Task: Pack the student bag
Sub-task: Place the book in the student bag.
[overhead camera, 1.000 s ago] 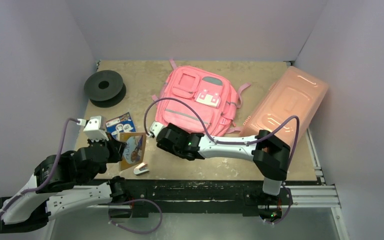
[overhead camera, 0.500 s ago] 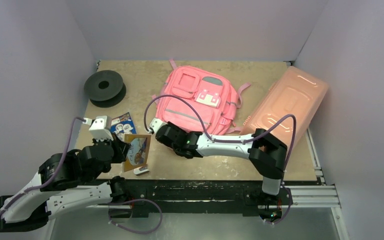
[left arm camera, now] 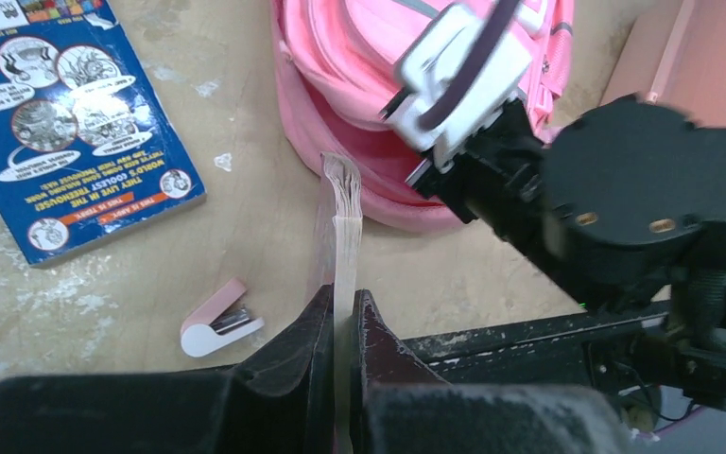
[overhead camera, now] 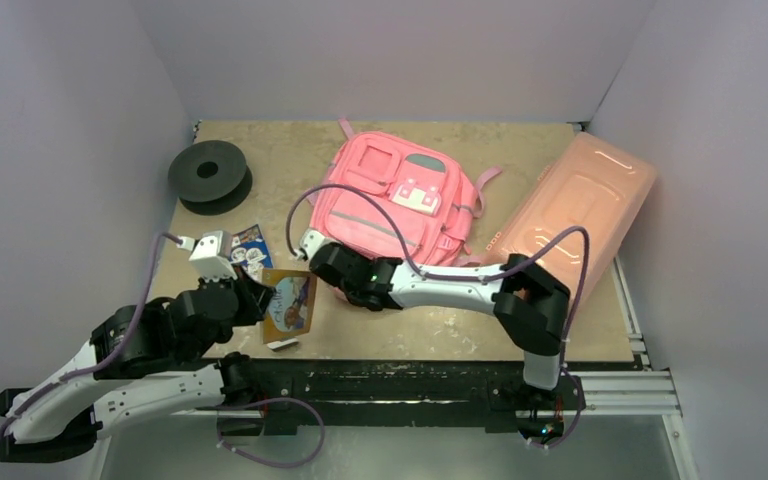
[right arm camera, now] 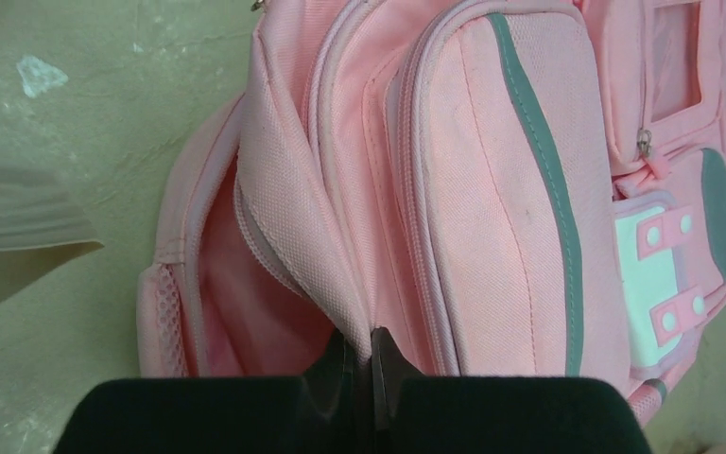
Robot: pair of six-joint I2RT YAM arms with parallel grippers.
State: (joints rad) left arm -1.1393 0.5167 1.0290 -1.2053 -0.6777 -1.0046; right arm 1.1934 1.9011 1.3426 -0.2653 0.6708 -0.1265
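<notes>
Student bag (overhead camera: 400, 195), lying flat mid-table, looks soft and floppy, so your right gripper (right arm camera: 359, 348), pinched on its opening flap, has a sensible hold, while your left gripper (left arm camera: 342, 307) clamps a thin book (left arm camera: 345, 232) near the gap.

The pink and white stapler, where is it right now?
In the top view the stapler lies by the table's near edge, left of centre, just below the book that the left gripper holds, with the blue booklet farther back.
</notes>
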